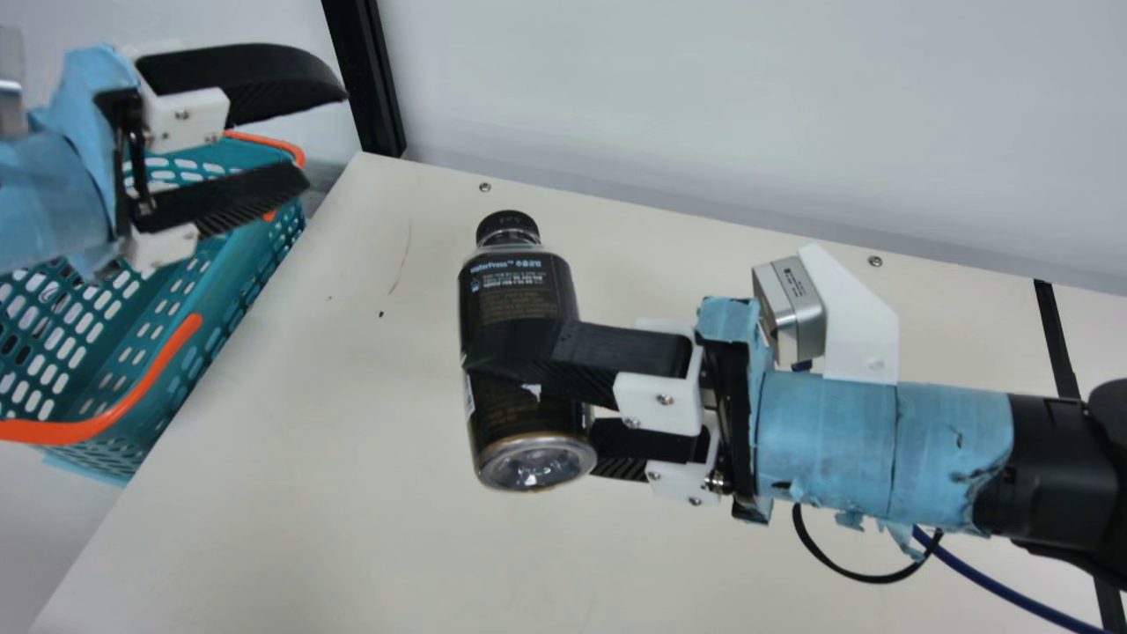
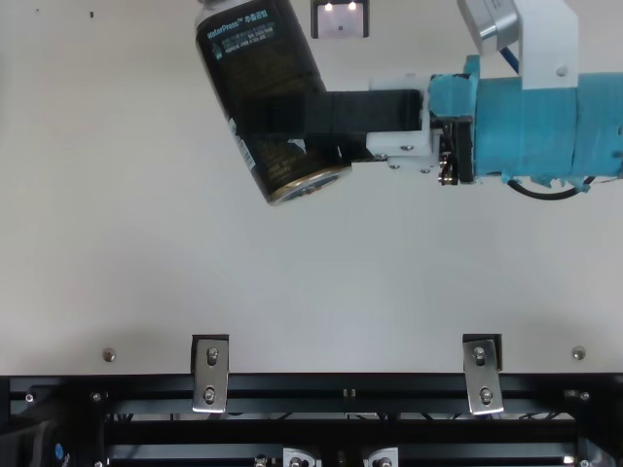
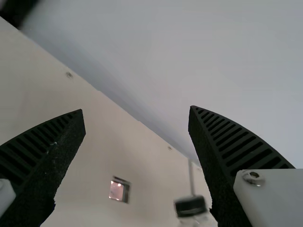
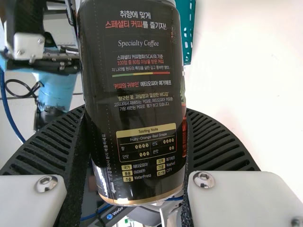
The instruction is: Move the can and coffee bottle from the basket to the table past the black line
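Note:
My right gripper (image 1: 563, 401) is shut on the dark coffee bottle (image 1: 519, 299), which hangs tilted above the table left of the arm in the main view. The top view has my right gripper (image 2: 321, 122) around the lower half of the bottle (image 2: 263, 68). Seen from the right wrist, the bottle (image 4: 137, 94) fills the space between the fingers of my right gripper (image 4: 137, 156). My left gripper (image 1: 321, 136) stands open over the teal basket (image 1: 255, 255); in the left wrist view nothing is between the fingers of that gripper (image 3: 137, 113). I cannot make out a can.
The cream table (image 1: 308, 493) lies under the bottle, with the basket by its left edge. A black line (image 1: 1055, 339) crosses the table at the main view's right, beyond the right gripper. A black post (image 1: 365, 79) rises at the table's far left corner.

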